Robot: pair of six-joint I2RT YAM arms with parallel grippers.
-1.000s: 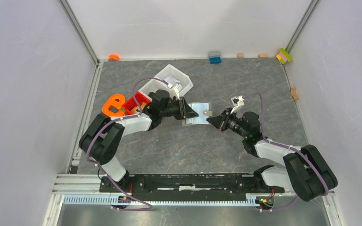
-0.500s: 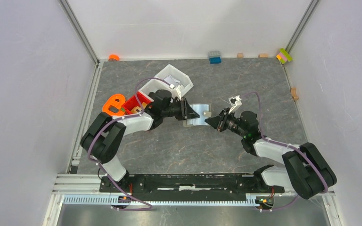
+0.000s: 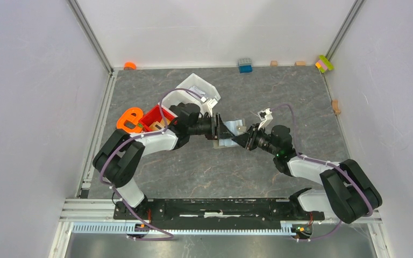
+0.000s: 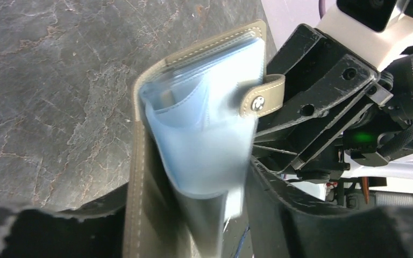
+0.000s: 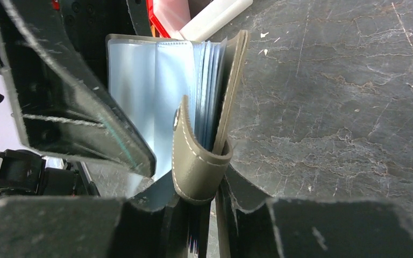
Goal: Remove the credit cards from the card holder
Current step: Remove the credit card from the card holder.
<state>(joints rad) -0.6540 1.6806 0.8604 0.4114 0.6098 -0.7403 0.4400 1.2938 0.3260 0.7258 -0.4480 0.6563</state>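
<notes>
Left gripper (image 3: 219, 130): part open and opening around one taupe flap of the card holder (image 3: 233, 129); in the left wrist view the flap's stitched edge is loose between the spread dark fingers (image 4: 312, 226).
Right gripper (image 3: 241, 138): closed on the opposite flap, the one that bears the strap (image 5: 193, 161); the flap and strap are pinched between the fingers (image 5: 312, 226) at the bottom of the right wrist view.
Gripper spacing: the two sets of fingertips are set tip to tip, near each other, with only the holder between them.
Card holder position: held near the middle of the table (image 3: 279, 97), opened like a book between the two grippers. Whether its lower edge touches the table cannot be told.
Credit cards (image 4: 204, 140): kept inside the holder as pale blue leaves fanned between the flaps. Single cards cannot be told from their sleeves, and no print can be read.
Strap detail: it is curled over the flap's edge, and a round metal snap (image 4: 257, 103) is exposed at its end.
Red bin (image 3: 156, 115): placed beside the left arm's wrist, with an orange object (image 3: 129, 119) just to its left.
White bin (image 3: 196, 88): set behind the red bin, tilted.
Far edge: a blue block (image 3: 244, 65) is set against the back wall, well apart from the grippers.
</notes>
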